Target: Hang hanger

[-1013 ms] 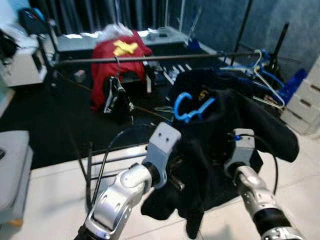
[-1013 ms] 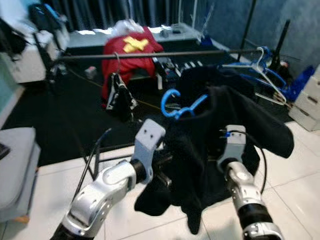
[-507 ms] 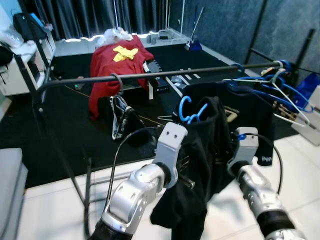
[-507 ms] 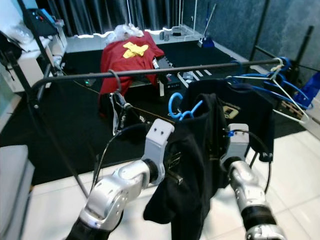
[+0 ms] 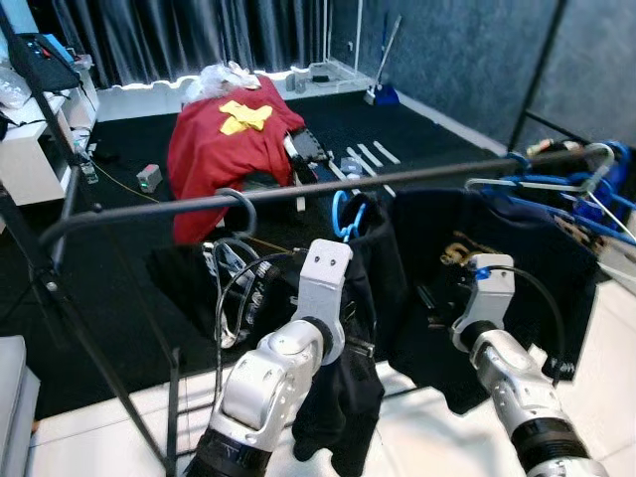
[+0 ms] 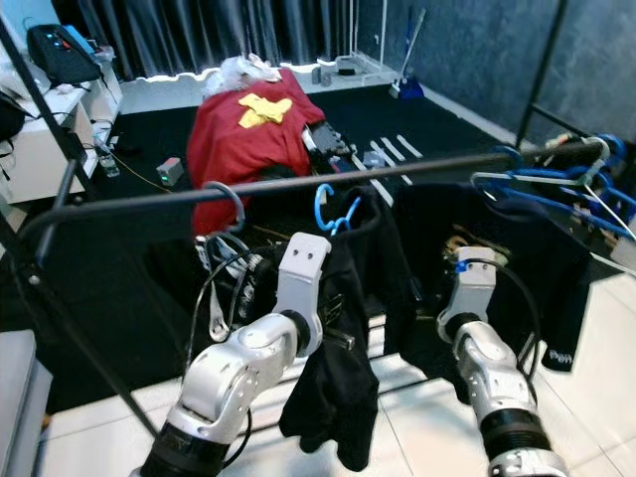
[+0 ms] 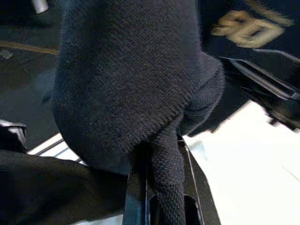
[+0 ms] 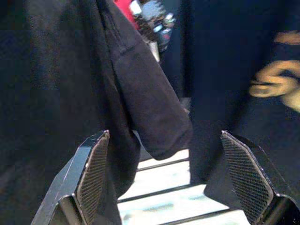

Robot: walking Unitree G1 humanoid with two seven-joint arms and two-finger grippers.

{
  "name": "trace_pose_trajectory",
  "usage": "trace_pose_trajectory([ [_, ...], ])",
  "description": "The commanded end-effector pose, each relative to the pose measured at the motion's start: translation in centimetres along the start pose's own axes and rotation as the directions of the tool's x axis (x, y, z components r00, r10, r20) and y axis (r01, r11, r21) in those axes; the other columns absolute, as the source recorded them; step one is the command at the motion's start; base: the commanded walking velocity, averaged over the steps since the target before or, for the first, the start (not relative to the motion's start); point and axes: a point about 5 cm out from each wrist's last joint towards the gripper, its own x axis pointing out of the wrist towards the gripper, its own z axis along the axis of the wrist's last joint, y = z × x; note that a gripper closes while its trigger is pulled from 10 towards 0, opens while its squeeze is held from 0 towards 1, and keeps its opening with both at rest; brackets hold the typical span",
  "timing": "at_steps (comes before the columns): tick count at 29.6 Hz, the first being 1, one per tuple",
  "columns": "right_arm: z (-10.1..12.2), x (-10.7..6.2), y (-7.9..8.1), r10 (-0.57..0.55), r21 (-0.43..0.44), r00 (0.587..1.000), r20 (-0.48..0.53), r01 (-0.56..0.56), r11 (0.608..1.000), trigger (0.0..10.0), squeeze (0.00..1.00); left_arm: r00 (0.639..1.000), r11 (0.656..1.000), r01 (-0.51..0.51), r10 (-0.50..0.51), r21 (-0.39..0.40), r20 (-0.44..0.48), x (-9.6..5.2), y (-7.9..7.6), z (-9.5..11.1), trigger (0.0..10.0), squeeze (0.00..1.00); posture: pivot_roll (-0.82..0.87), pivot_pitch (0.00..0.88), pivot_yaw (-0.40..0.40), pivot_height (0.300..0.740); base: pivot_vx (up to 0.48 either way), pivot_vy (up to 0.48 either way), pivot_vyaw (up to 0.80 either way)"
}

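Black garment (image 6: 343,328) pinched in left gripper (image 7: 159,187), hiding blue hanger (image 6: 333,209) body, right gripper (image 8: 173,178) spread wide

Red cloth (image 5: 221,139) right of white shelf (image 5: 30,159)

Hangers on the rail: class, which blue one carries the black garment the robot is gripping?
The lone blue hanger mid-rail, above the left gripper; the other blue hangers cluster at the rail's right end.
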Motion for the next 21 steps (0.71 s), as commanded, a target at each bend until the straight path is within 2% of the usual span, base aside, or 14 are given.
trace_pose_trajectory([
  [1,-0.3,-0.2,-0.4,-0.01,-0.007,1.0,-0.017,0.01,1.0,10.0,0.0,0.997,0.995,0.021,-0.014,-0.099,0.07,0.2,-2.0,1.5,10.0,0.0,-0.17,0.0,0.0,0.74,0.0,0.0,0.0],
  [2,-0.3,-0.2,-0.4,-0.01,-0.007,1.0,-0.017,0.01,1.0,10.0,0.0,0.995,0.992,-0.002,0.015,-0.125,0.099,0.1,-1.7,2.0,10.0,0.0,-0.17,0.0,0.0,0.74,0.0,0.0,0.0],
  [6,-0.3,-0.2,-0.4,-0.01,-0.008,1.0,-0.018,0.01,1.0,10.0,0.0,0.993,0.991,-0.026,0.041,-0.128,0.112,0.1,-1.4,2.2,10.0,0.0,-0.17,0.0,0.0,0.74,0.0,0.0,0.0],
  [7,-0.3,-0.2,-0.5,-0.015,-0.013,1.0,-0.025,0.015,1.0,10.0,0.0,0.994,0.991,-0.06,0.07,-0.119,0.082,0.2,-1.0,1.8,10.0,0.0,-0.17,0.0,0.0,0.74,0.0,0.0,0.0],
  [10,-0.4,-0.2,-0.6,-0.023,-0.02,0.999,-0.034,0.022,1.0,10.0,0.0,0.994,0.991,-0.078,0.086,-0.109,0.067,0.4,-1.0,1.5,10.0,0.0,-0.18,0.0,0.0,0.74,0.0,0.0,0.0],
  [14,-0.3,-0.3,-0.7,-0.026,-0.02,0.999,-0.036,0.025,0.999,10.0,0.0,0.988,0.994,-0.056,0.069,-0.096,0.138,0.1,-1.5,2.7,10.0,0.0,-0.17,0.0,-0.002,0.74,0.0,0.0,0.0],
  [17,-0.4,-0.3,-0.7,-0.028,-0.019,0.999,-0.037,0.027,0.999,10.0,0.0,0.986,0.993,-0.075,0.087,-0.095,0.139,0.1,-1.3,2.8,10.0,0.0,-0.17,0.0,-0.002,0.74,0.0,0.0,0.0],
  [19,-0.4,-0.3,-0.7,-0.033,-0.02,0.999,-0.04,0.033,0.999,10.0,0.0,0.984,0.986,-0.139,0.148,-0.091,0.101,0.3,-0.5,2.3,10.0,0.0,-0.17,0.0,-0.002,0.74,0.0,0.0,0.0],
  [21,-0.4,-0.3,-0.7,-0.033,-0.02,0.999,-0.04,0.033,0.999,10.0,0.0,0.984,0.986,-0.139,0.148,-0.091,0.101,0.3,-0.5,2.3,10.0,0.0,-0.17,0.0,-0.002,0.74,0.0,0.0,0.0],
])
